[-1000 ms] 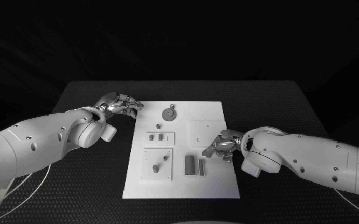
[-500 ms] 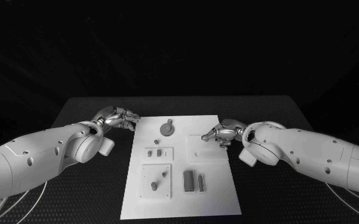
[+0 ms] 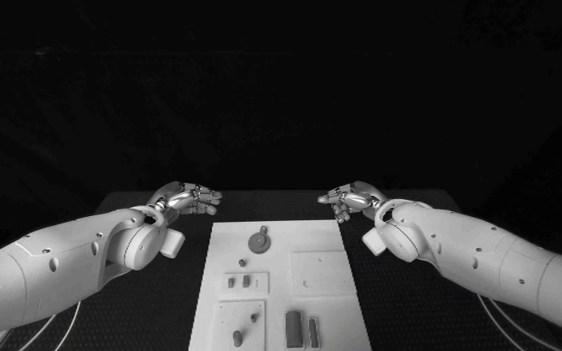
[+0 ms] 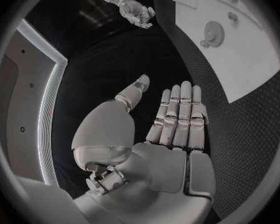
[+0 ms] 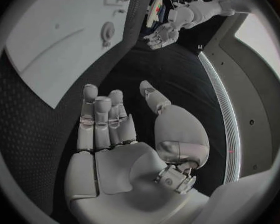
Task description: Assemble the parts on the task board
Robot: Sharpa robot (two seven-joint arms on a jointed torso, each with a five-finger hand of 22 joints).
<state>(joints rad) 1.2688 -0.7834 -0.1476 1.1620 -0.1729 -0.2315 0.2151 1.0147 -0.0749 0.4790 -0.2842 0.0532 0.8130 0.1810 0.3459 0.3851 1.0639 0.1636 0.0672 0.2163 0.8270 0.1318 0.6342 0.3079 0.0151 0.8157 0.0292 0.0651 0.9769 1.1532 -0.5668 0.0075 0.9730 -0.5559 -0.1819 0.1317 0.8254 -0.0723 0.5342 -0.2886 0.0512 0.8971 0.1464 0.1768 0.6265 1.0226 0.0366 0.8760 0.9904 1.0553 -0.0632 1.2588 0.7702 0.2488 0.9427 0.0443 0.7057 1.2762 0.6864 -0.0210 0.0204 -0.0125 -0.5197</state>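
Hovering past the task board's (image 3: pixel 281 286) far corners, the left hand (image 3: pixel 188 200) and right hand (image 3: pixel 349 198) hold nothing, fingers apart; which step this is, I cannot tell.

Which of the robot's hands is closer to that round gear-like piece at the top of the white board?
Left. The left hand hovers off the board's far left corner, a short way from the round gear piece. The right hand hovers past the far right corner, farther away.
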